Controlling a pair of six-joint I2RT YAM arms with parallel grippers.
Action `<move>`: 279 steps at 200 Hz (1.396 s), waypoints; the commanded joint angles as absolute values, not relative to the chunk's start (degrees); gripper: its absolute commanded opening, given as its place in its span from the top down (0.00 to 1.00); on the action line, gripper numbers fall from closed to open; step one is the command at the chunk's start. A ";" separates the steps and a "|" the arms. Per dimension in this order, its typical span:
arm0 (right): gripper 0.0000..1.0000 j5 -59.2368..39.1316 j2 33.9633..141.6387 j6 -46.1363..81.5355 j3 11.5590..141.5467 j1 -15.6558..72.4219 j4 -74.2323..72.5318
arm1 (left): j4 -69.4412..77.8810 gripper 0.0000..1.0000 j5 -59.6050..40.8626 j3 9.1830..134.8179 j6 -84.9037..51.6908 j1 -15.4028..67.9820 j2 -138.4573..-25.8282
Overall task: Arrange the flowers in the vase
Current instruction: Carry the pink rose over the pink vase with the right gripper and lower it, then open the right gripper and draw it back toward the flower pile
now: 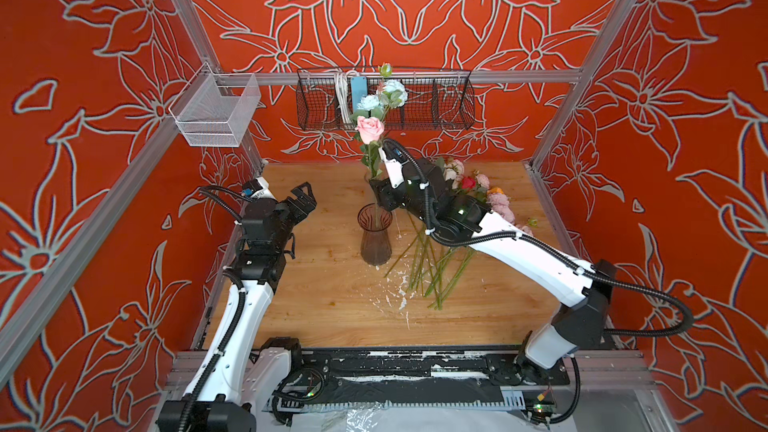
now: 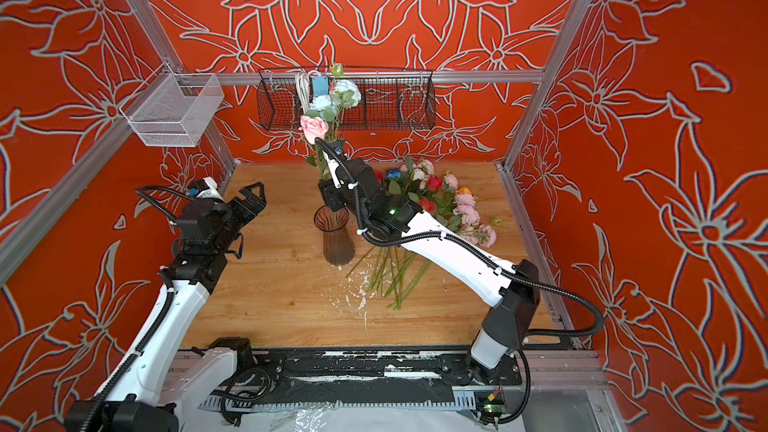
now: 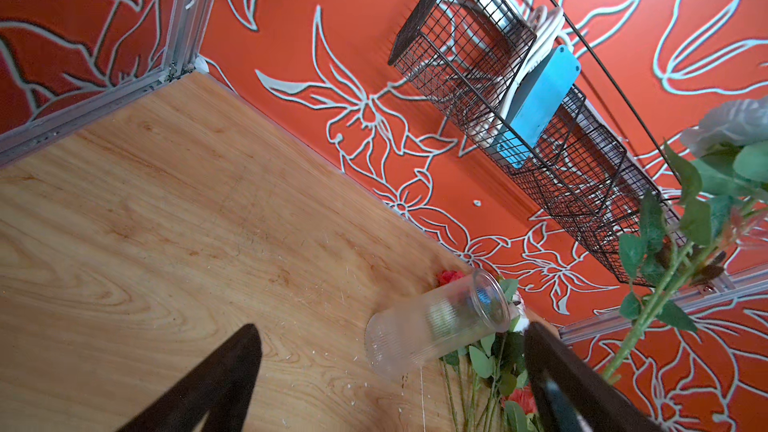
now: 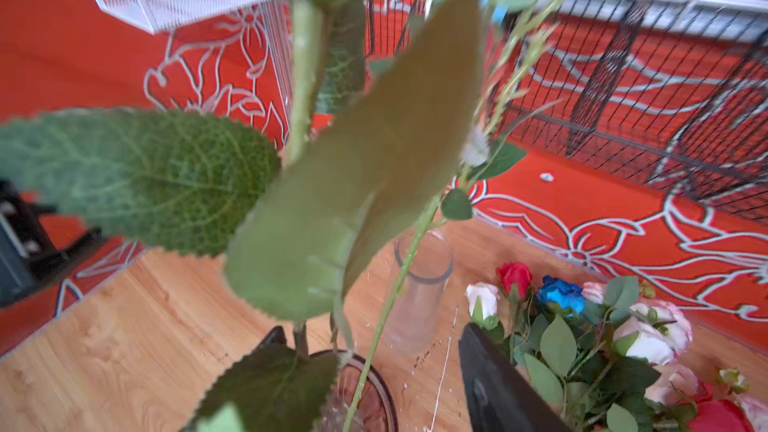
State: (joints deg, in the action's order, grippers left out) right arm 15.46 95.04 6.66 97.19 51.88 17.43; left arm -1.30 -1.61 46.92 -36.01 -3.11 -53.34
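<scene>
Flanking the stems of the pink rose (image 1: 370, 128) and pale blue flowers (image 1: 370, 102) standing in the vase (image 1: 375, 238), right gripper (image 4: 372, 332) fingers spread, pinching nothing; hovering at the vase's 9 o'clock, left gripper (image 1: 306, 197) fingers spread wide; lying at its 3 o'clock, the other flowers (image 1: 498, 205).

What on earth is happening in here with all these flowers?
Two robot arms are putting artificial flowers into a vase. The right gripper is just above the tinted glass vase, jaws apart around the stems of a pink rose and a pale blue spray that stand in it. The left gripper hovers nearby, open and empty. A heap of flowers lies on the table, not yet arranged.
</scene>
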 commanded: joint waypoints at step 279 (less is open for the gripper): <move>0.64 -3.76 54.84 45.46 40.09 15.39 13.59 | 22.58 0.05 -37.20 45.78 -49.58 -4.05 -58.28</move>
